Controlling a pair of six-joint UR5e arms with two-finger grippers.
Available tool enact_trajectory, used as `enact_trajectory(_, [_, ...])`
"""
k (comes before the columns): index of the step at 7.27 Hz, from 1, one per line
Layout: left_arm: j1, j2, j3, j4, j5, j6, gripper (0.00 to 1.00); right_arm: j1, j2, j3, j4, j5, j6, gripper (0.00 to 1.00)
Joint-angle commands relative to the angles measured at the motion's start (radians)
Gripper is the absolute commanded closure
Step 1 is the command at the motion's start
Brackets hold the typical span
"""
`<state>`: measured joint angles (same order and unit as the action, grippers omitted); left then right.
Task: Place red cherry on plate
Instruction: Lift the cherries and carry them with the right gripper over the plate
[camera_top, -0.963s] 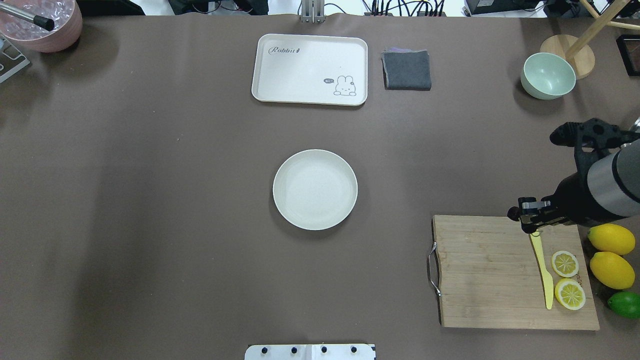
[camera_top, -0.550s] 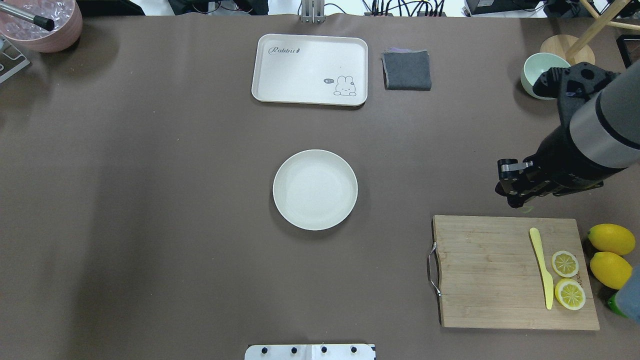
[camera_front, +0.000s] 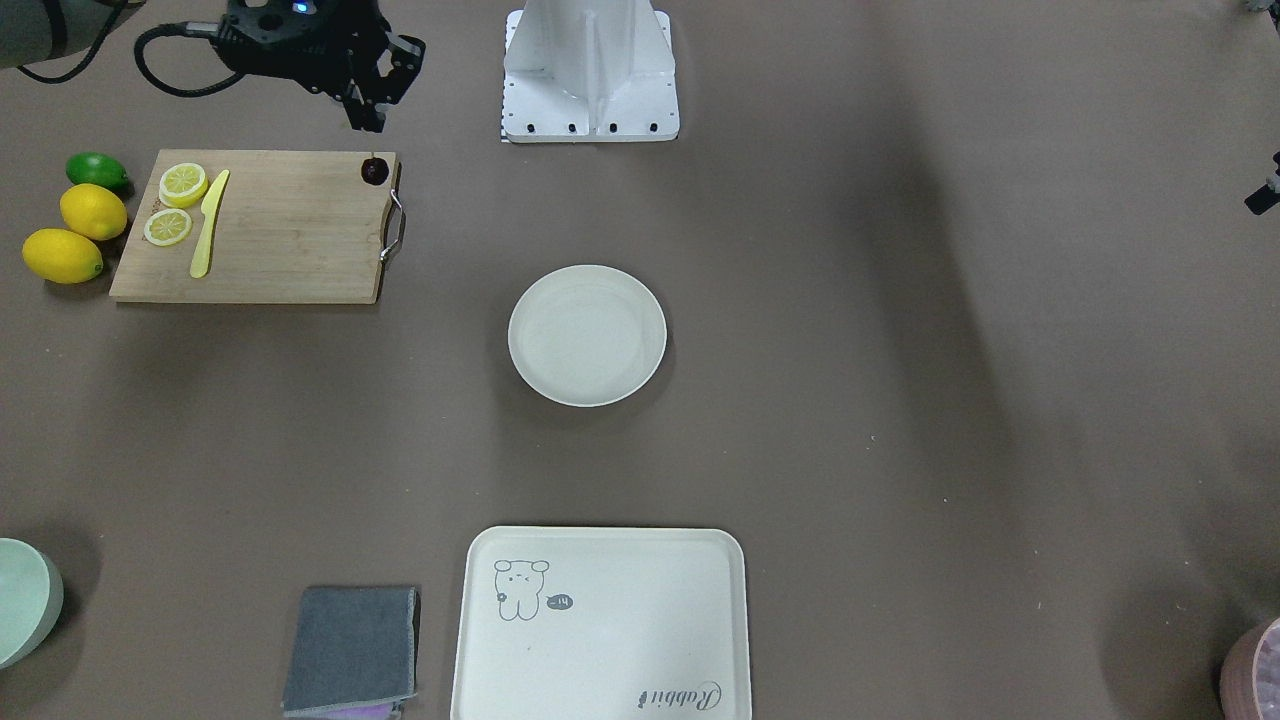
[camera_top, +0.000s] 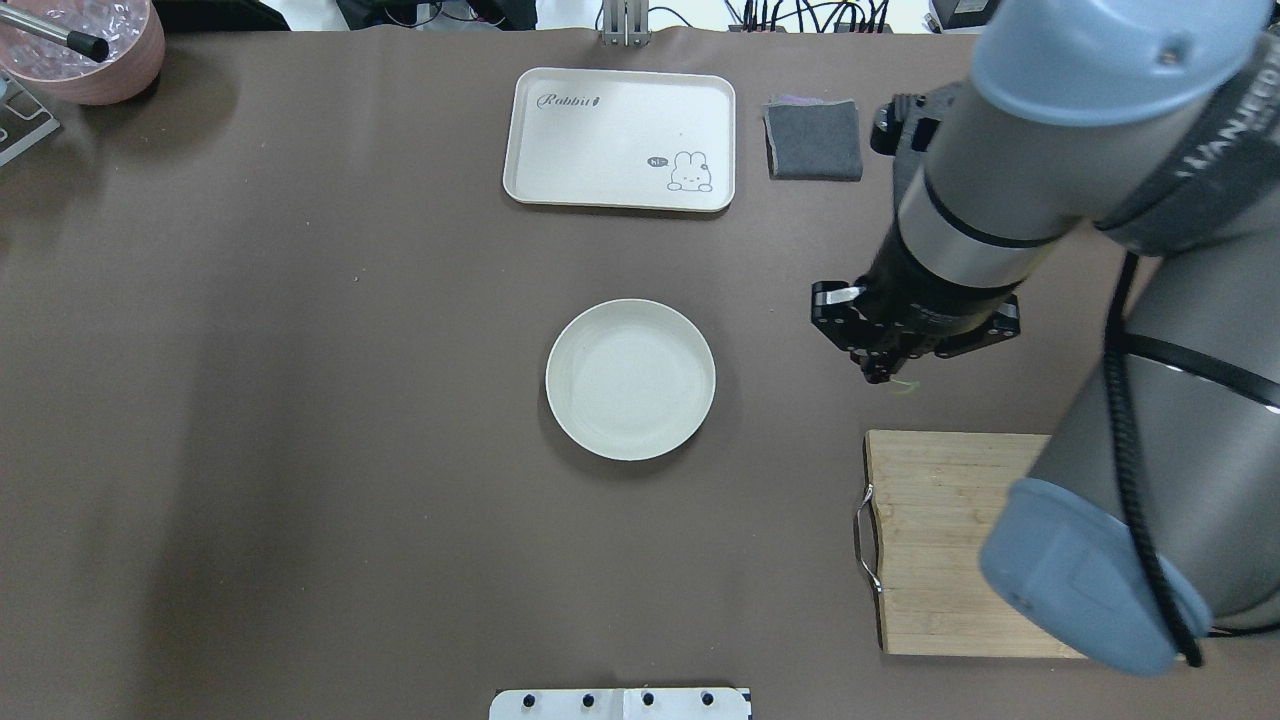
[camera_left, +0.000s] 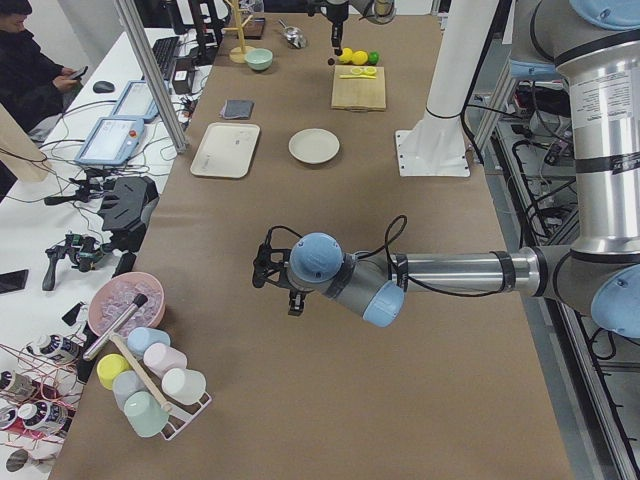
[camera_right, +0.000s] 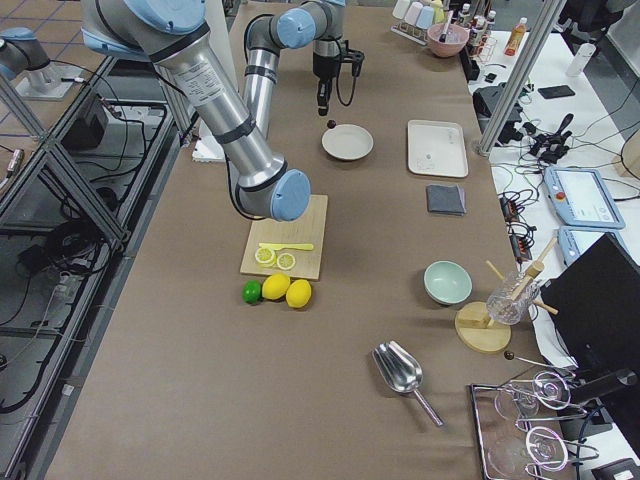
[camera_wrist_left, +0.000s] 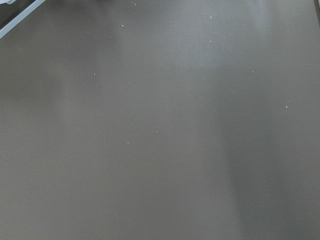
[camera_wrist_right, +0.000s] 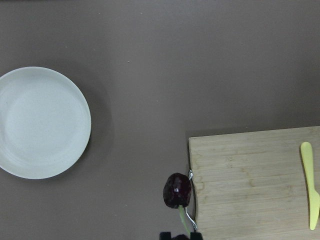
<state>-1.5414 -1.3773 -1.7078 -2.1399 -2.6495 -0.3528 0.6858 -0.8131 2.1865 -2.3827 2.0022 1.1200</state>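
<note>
The right claw (camera_top: 877, 373) was clamped on the green stem of the red cherry (camera_wrist_right: 177, 190). The cherry hung just beneath the claw, over the bench (camera_wrist_right: 200, 60) at the handle corner of the wooden cutting board (camera_wrist_right: 250, 175). In the right wrist view the plate (camera_wrist_right: 42, 122) lay at about ten o'clock from the cherry, well apart. The left claw (camera_left: 287, 297) hovered over the bench far off, and it was open.

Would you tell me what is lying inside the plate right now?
Nothing: the plate is bare, and nothing covers any of it. The red cherry hangs by its stem from the right gripper, off to the plate's side.
</note>
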Motion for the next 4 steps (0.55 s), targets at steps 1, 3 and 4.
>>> enact_trajectory(1, [-0.002, 0.024, -0.001, 0.000, -0.004, 0.002, 0.02, -0.037, 0.150, -0.184, 0.005, -0.040, 0.003, 1.00])
enact_trajectory(3, [0.007, 0.026, 0.010, 0.002, 0.006, 0.002, 0.02, -0.084, 0.233, -0.334, 0.104, -0.065, 0.003, 1.00])
enact_trajectory(4, [0.007, 0.024, 0.010, 0.002, 0.006, 0.000, 0.02, -0.097, 0.236, -0.396, 0.179, -0.086, 0.004, 1.00])
